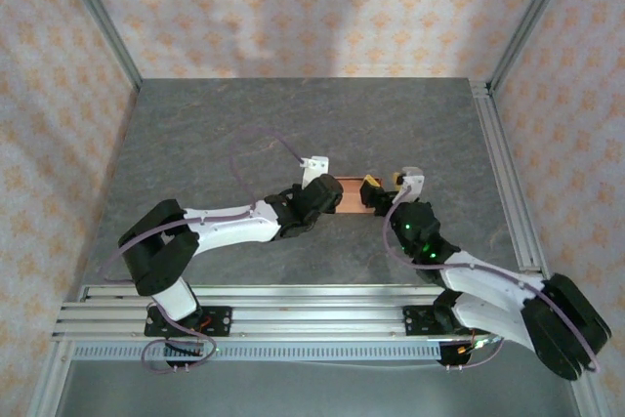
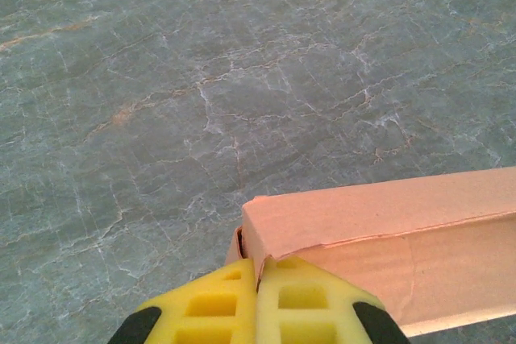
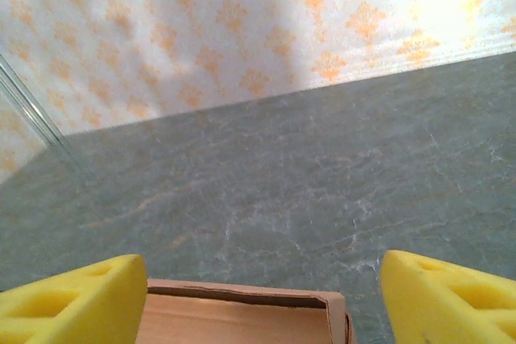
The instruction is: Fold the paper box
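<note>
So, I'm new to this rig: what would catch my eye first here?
A salmon-pink paper box lies at the middle of the grey table. The left end effector is shut on one end of it; the right end effector stands open around the other end.

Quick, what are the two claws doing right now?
Left gripper: closed, pinching the box corner, it seems.
Right gripper: open, straddling the box end, not gripping.
</note>
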Controlling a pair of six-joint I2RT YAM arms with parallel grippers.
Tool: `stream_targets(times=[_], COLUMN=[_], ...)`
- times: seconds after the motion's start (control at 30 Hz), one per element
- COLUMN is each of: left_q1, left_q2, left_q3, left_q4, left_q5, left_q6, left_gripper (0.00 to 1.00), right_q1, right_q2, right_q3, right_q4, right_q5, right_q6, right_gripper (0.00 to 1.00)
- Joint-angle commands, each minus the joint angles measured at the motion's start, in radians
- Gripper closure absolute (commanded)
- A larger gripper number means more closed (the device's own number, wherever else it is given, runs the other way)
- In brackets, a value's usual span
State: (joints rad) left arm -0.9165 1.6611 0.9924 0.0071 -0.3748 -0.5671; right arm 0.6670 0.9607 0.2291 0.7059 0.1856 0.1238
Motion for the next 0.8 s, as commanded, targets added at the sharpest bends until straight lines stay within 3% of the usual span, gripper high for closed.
stream_targets(times=[0.0, 0.2, 0.4, 0.63, 0.77], left_q1=[-0.008, -0.013, -0.018, -0.032, -0.034], left_q2=[0.040, 0.040, 0.045, 0.050, 0.058], left_q3=[0.002, -0.003, -0.004, 0.003, 0.014], left_q4=[-0.054, -0.049, -0.046, -0.050, -0.062], left_q5=[-0.013, -0.016, -0.023, -0.041, -0.043], left_q6=[0.014, 0.015, 0.021, 0.027, 0.027], left_gripper=[1.00, 1.00, 1.00, 1.00, 1.00], right_q1=[0.004, -0.033, -0.189, -0.239, -0.244], right_q2=[-0.085, -0.097, 0.054, 0.214, 0.260], right_q3=[0.036, 0.233, 0.436, 0.554, 0.547], right_q4=[-0.184, -0.552, -0.846, -0.937, -0.943], right_q5=[0.042, 0.138, -0.025, -0.175, -0.221], right_q6=[0.030, 0.235, 0.516, 0.553, 0.573], right_gripper=[0.19, 0.20, 0.26, 0.31, 0.44])
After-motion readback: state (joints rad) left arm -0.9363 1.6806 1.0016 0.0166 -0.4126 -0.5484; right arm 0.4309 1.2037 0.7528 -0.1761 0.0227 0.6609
